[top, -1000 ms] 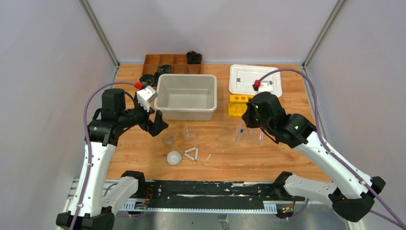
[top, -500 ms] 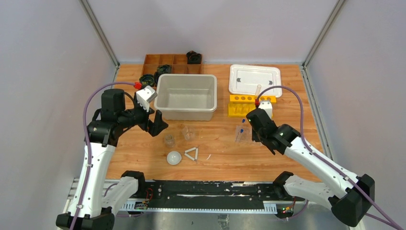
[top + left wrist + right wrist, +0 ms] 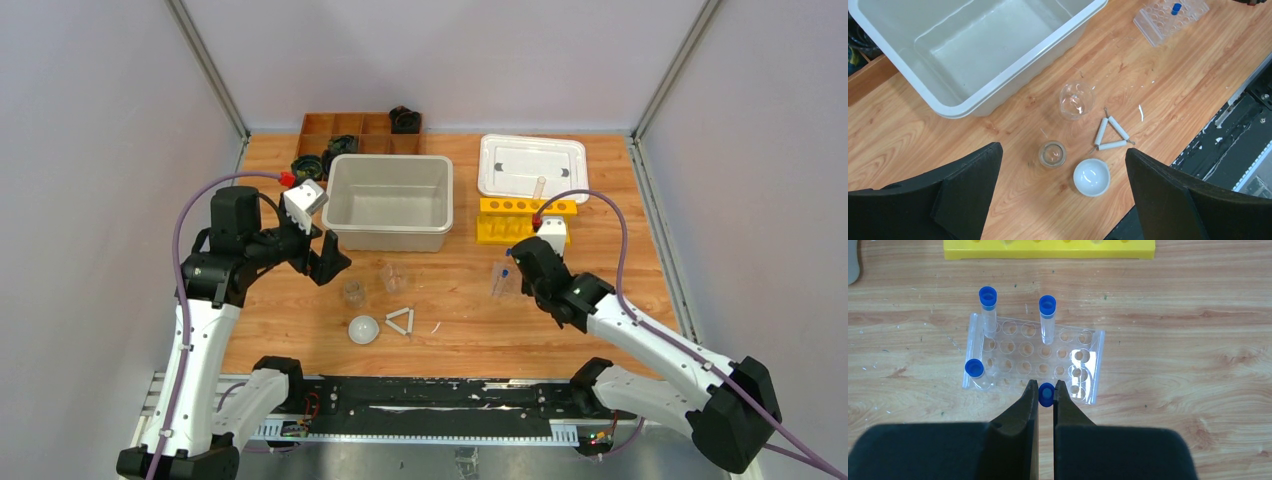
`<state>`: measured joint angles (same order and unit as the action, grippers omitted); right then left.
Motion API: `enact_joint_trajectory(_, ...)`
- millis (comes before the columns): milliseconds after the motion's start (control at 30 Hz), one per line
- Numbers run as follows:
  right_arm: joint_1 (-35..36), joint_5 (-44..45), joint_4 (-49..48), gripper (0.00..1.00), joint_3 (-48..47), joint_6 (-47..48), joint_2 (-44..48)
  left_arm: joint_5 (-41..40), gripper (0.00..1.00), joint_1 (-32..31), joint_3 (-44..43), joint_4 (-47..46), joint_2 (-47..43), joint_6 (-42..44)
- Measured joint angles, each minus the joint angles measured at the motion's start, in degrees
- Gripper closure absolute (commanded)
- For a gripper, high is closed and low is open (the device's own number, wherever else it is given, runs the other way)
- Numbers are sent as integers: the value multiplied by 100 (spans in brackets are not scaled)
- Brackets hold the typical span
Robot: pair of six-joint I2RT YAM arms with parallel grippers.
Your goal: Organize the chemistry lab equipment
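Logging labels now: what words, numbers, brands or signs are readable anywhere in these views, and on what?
No readable text in any view.
White lid: two small dark marks, too small to read.
Yellow rack, clear plastic rack, blue-capped tubes, beakers: no print visible.

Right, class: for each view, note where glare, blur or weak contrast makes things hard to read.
Top external: even light, yet the clear beakers nearly vanish against the table. Left wrist: glare streaks inside the white bin; the open left pincer shows as black. Right wrist: crisp on the clear rack, highlights on its plastic; the right pincer, shut on a blue-capped tube, is featureless black.
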<state>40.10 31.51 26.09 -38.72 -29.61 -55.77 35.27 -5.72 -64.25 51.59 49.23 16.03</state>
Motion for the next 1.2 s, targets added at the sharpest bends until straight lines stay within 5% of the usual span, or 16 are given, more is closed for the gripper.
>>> enact_joint_trajectory(967,0,-55,-1005,100,739,-17,-74,0,0,0,2,0,-2,2)
enact_joint_trajectory(1033,0,-92,-1005,93,765,-15,-116,-2,0,0,2,0,-9,2)
enact_joint_trajectory(1133,0,-136,-1005,61,767,-15,-120,-11,0,0,2,0,-22,2)
enact_joint_trajectory(1200,0,-175,-979,50,765,2,-87,-20,0,0,2,2,-26,2)
